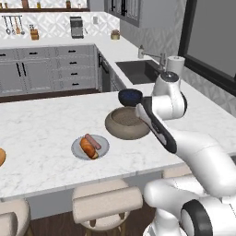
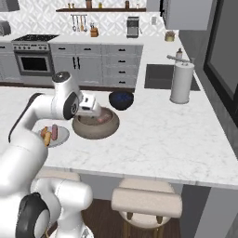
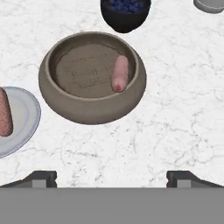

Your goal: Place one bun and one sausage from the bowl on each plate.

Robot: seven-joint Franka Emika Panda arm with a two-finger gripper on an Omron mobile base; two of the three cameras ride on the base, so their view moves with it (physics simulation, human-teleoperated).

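While the grey plate (image 1: 103, 148) on the bench (image 1: 41, 133) already carries a bun (image 1: 87, 147) and a sausage (image 1: 93, 141), the bowl (image 3: 83, 111) holds one more sausage (image 3: 120, 73), lying against its wall on the dark blue bowl's (image 3: 124, 21) side. Above the bench just short of the bowl, the gripper (image 3: 112, 178) hangs with its fingers (image 3: 41, 178) spread and empty, probably lining up on that sausage. An orange edge, perhaps the wooden plate (image 1: 1, 156), sits well apart.
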